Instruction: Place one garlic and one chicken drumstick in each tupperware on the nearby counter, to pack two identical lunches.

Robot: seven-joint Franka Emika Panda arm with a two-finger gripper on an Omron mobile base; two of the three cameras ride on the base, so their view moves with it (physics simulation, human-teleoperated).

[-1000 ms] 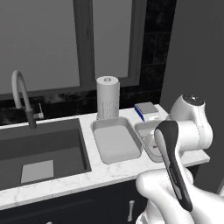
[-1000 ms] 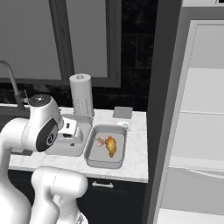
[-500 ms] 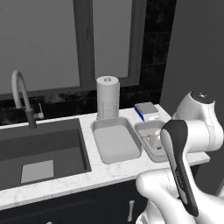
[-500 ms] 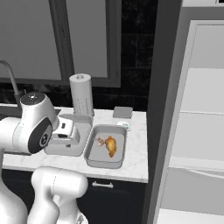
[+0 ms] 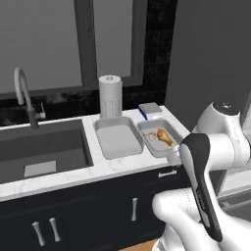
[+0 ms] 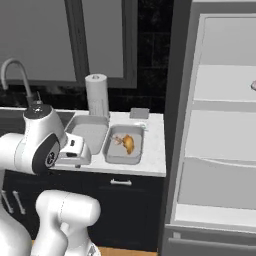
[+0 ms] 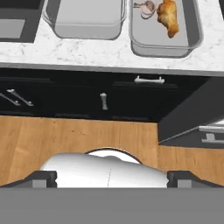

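Note:
Two grey tupperwares stand side by side on the white marble counter (image 5: 122, 164). The left tupperware (image 5: 117, 138) (image 7: 85, 17) holds nothing. The right tupperware (image 5: 169, 149) (image 6: 116, 156) holds a golden chicken drumstick (image 5: 165, 137) (image 7: 169, 18) and a pale garlic (image 7: 147, 8) (image 6: 118, 140) next to it. My gripper (image 7: 112, 178) hangs in front of the counter's edge and points down at the wooden floor, apart from both tupperwares. Its fingertips (image 7: 43, 177) stand wide apart with nothing between them: it is open. In the right base view the gripper (image 6: 74, 156) sits level with the counter front.
A paper towel roll (image 5: 110, 95) stands behind the tupperwares, with a blue-edged box (image 5: 149, 109) to its right. The dark sink (image 5: 44, 147) and faucet (image 5: 22, 93) lie left. Navy cabinets with silver handles (image 7: 148, 80) face me. The open fridge (image 6: 220, 130) stands right, a small pale thing (image 6: 253, 85) on a shelf.
The whole scene has shifted and shrunk in both base views, so the camera has backed away from the counter. The arm has swung back with it. The gripper stays open.

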